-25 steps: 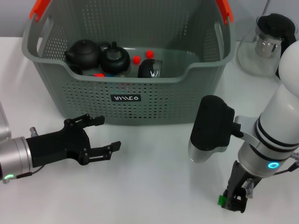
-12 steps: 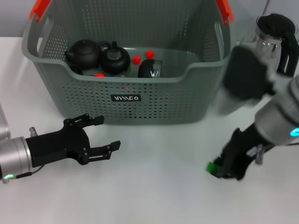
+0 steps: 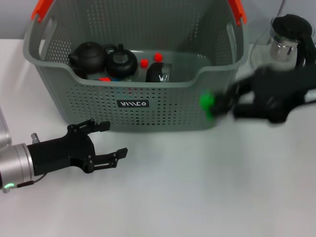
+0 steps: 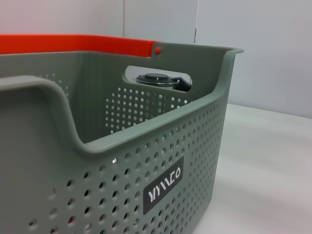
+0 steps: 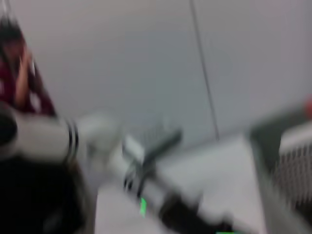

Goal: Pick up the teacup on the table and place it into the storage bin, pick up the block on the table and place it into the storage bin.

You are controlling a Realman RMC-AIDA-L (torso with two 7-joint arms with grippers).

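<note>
right gripper (image 3: 219,104), clamped on the green block (image 3: 207,102), has swung up off the table to the storage bin (image 3: 133,79) front wall; the drop seems near. left gripper (image 3: 101,145) hangs open, idle.

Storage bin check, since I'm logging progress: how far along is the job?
Dark teaware already sits inside the storage bin, so the teacup step looks done. In hand: the right end effector carries the green block, raised beside the bin's front right corner, not yet over the rim. Left: dropping the block inside. The left end effector hangs open in front of the bin.
</note>
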